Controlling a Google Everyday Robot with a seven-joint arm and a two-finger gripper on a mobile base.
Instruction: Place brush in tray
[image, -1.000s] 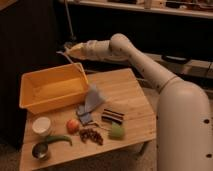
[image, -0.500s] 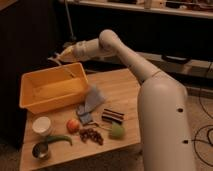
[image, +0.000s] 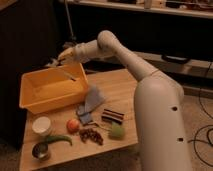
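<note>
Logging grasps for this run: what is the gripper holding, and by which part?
Over the tray's far rim, whether the gripper is holding anything cannot be told, nor whether it has let go of the brush.

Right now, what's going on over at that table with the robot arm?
The robot's single arm reaches across the wooden table with its gripper over the far rim of the yellow tray. A thin pale brush slants down into the tray. Whether it has been let go cannot be told. A grey-blue cloth, a white bowl and small food items sit in front of the tray.
</note>
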